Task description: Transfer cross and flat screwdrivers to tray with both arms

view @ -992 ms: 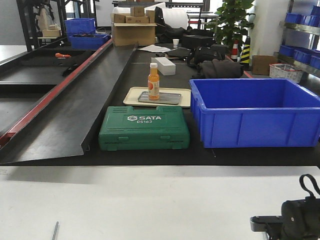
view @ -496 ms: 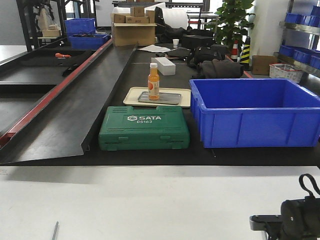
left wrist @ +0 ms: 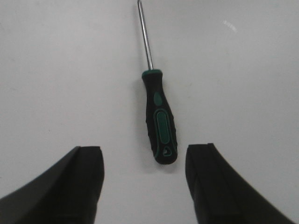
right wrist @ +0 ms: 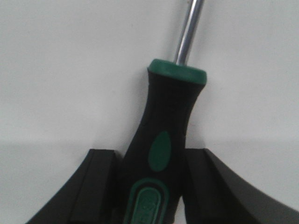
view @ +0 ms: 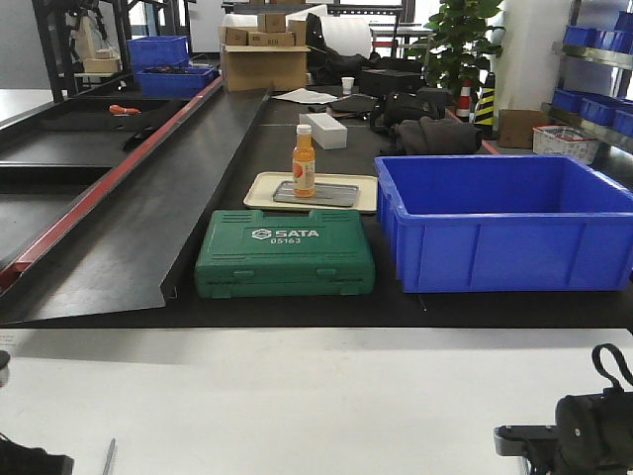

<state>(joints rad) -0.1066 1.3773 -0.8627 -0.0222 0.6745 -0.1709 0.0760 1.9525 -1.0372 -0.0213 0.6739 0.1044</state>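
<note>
While left gripper [left wrist: 145, 150] hangs jaws apart just near of left screwdriver [left wrist: 159, 121], flat on white table [left wrist: 56, 70], right gripper [right wrist: 152, 156] is clamped on handle of right screwdriver [right wrist: 168, 107]. Grey tray [view: 336, 195]: far side, on cream tray [view: 259, 194], well apart.

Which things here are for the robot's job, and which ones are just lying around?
Job: black-and-green steel-shafted screwdriver lying by the open left gripper; matching screwdriver gripped by the right gripper; shallow grey metal tray.
Lying about: green plastic tool case; big blue plastic crate; orange bottle; cream plastic tray.
</note>
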